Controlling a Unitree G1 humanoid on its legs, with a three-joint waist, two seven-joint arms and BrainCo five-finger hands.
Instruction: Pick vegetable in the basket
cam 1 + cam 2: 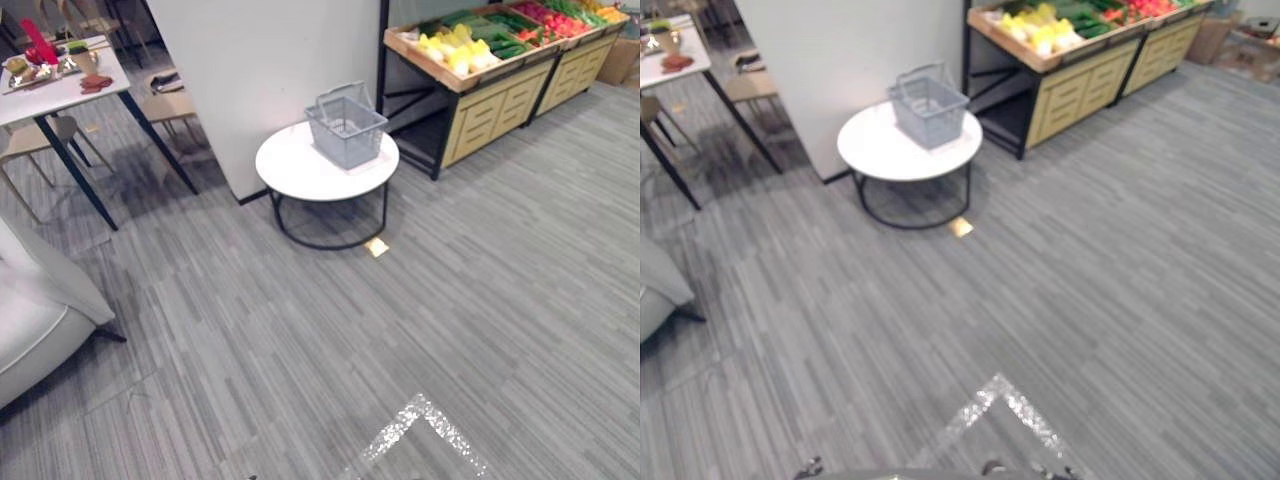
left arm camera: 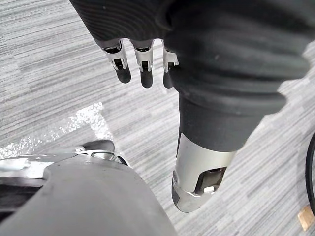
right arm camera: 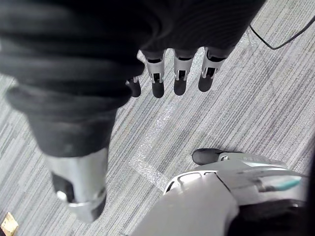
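Dangling left hand (image 2: 144, 61) and right hand (image 3: 180, 73) over grey carpet (image 1: 450, 300), near, fingers loose and straight, thumbs apart, gripping nothing. Seeing grey basket (image 1: 346, 125) sitting on round white table (image 1: 290, 175), far centre. Spotting vegetables (image 1: 462, 50) lying on wooden stand (image 1: 490, 105), far right, just beyond table, apart from basket.

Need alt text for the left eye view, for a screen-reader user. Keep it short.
A grey basket stands on a small round white table by a white wall, on grey striped carpet. Behind it to the right, a wooden stand holds yellow, green and red vegetables. A laid dining table stands at far left.
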